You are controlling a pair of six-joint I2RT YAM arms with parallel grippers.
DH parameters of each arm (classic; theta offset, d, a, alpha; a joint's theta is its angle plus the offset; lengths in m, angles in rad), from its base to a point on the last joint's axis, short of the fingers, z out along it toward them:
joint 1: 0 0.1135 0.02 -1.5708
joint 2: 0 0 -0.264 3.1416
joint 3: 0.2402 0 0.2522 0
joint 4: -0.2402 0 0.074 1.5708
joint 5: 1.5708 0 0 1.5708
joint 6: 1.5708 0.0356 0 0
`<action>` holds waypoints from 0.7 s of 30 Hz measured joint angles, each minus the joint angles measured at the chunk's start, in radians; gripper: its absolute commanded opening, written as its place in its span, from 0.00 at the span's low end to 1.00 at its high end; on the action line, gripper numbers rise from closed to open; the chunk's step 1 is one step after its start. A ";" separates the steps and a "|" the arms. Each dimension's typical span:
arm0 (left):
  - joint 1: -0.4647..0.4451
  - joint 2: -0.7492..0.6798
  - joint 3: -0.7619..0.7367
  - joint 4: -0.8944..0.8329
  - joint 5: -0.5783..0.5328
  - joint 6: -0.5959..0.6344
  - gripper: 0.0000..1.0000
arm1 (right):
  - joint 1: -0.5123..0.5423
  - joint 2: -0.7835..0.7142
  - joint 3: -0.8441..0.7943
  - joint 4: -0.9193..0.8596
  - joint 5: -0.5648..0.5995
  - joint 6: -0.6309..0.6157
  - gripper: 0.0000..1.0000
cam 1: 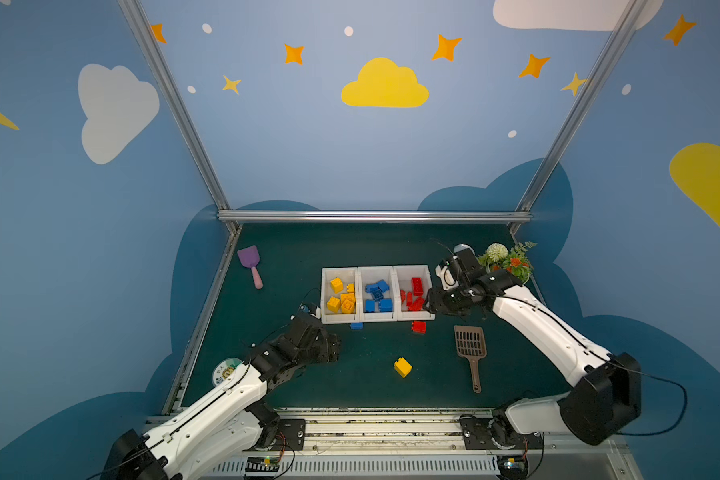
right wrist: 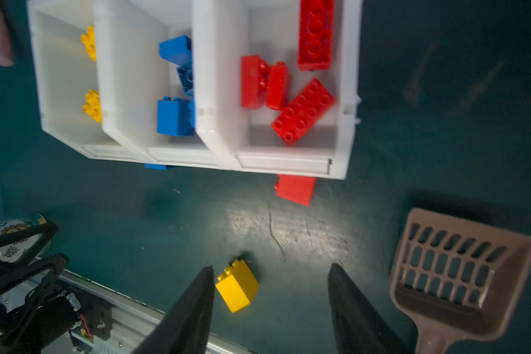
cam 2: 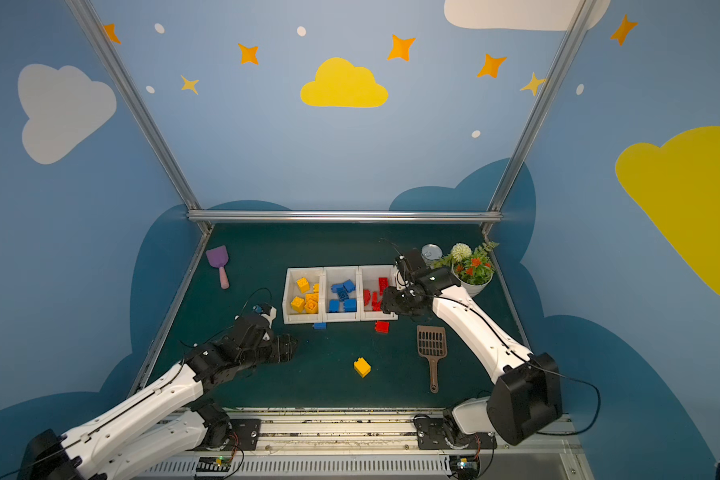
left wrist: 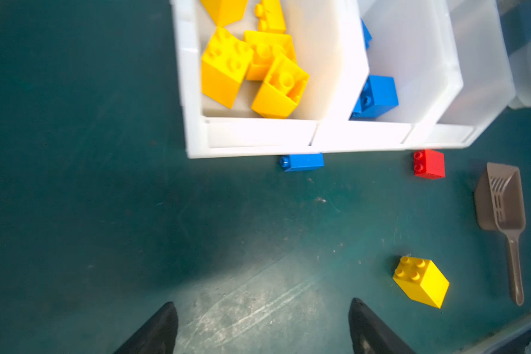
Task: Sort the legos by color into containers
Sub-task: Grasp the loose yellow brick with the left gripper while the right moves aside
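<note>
Yellow brick (cam 1: pixel 403 367), blue brick (cam 1: pixel 356 326), red brick (cam 1: pixel 418 326) unsorted before bins (cam 1: pixel 375 317); left jaws wide, right jaws half-parted, empty for next pick.

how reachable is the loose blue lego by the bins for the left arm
Probably yes: only bare mat lies between the left arm and the blue lego, and its jaws stand open, empty. The lego sits tight against the bins, which may hamper gripping.
</note>
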 measured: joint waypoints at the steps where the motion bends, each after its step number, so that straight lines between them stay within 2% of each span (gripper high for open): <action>1: -0.015 0.023 0.012 0.006 0.001 0.008 0.87 | -0.013 -0.023 -0.035 0.004 -0.001 0.010 0.60; 7: -0.127 0.192 0.113 0.038 0.003 0.072 0.87 | -0.038 -0.098 -0.164 0.020 -0.011 0.057 0.60; 21: -0.373 0.688 0.438 0.048 0.059 0.205 0.86 | -0.049 -0.132 -0.195 0.031 -0.021 0.089 0.60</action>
